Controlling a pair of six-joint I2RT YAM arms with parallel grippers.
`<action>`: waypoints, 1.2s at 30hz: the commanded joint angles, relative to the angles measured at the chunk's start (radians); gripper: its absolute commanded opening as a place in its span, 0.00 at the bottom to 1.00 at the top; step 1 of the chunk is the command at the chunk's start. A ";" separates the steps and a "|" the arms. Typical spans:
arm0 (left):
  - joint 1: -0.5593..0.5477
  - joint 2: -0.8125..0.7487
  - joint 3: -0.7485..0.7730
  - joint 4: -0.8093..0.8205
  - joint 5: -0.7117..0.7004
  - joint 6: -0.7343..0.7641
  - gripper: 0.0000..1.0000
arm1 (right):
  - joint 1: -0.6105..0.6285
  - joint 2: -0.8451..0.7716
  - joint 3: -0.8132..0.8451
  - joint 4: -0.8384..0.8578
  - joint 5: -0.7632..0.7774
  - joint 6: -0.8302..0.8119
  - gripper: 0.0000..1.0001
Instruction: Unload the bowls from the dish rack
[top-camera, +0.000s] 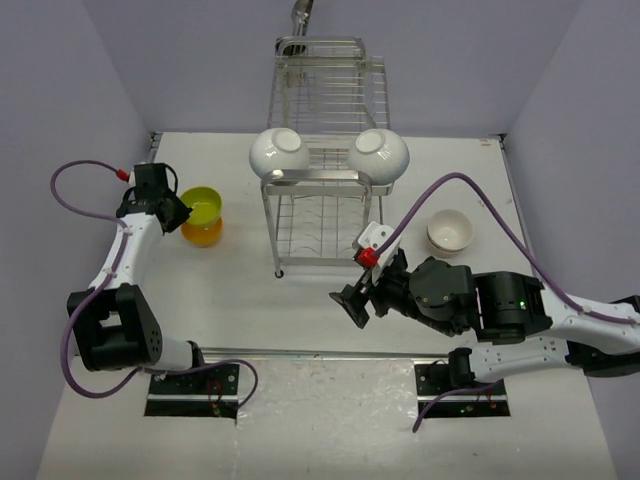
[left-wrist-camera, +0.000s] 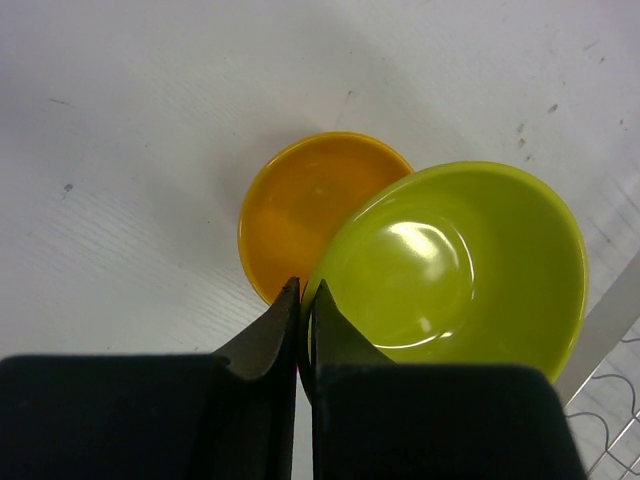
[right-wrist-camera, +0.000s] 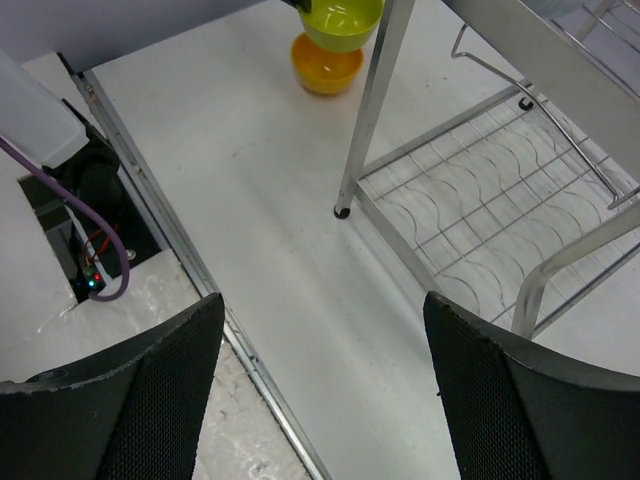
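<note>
**Ana:** Where is the left gripper (left-wrist-camera: 305, 290)?

**Ben:** At the left side of the table (left-wrist-camera: 130, 150), well apart from the dish rack (top-camera: 322, 100). Its fingers are pressed nearly together, pinching the near rim of the lime green bowl (left-wrist-camera: 455, 265). That bowl overlaps the orange-yellow bowl (left-wrist-camera: 300, 195) below it and is offset to one side. I cannot tell whether the two touch.

**Ana:** And the rack itself?

**Ben:** It stands upright at the middle back. The left white bowl (top-camera: 279, 152) and the right white bowl (top-camera: 381, 155) sit at the upper tier's front corners with their bases turned up. Each juts out past the wire frame. A third white bowl (top-camera: 449, 231) stands mouth-up on the table to the rack's right, apart from its legs.

**Ana:** The right gripper (top-camera: 355, 300)?

**Ben:** It is high above the table, just in front of the rack's front edge, with its fingers spread wide and only tabletop between them. Its wrist view shows the rack's front left foot just ahead.

**Ana:** Where is there room?

**Ben:** A broad strip of tabletop runs between the rack's front legs and the metal rail (top-camera: 300, 352) at the near edge. There is more between the front left leg and the two coloured bowls.
</note>
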 joint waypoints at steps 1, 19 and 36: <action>0.019 0.018 0.043 0.073 -0.024 -0.015 0.00 | 0.002 -0.008 -0.013 0.030 -0.006 0.010 0.81; 0.062 0.086 -0.042 0.153 0.011 -0.004 0.00 | 0.001 -0.022 -0.075 0.047 -0.015 0.009 0.84; 0.062 0.107 -0.101 0.187 0.017 -0.007 0.01 | -0.004 -0.005 -0.086 0.049 -0.032 0.003 0.85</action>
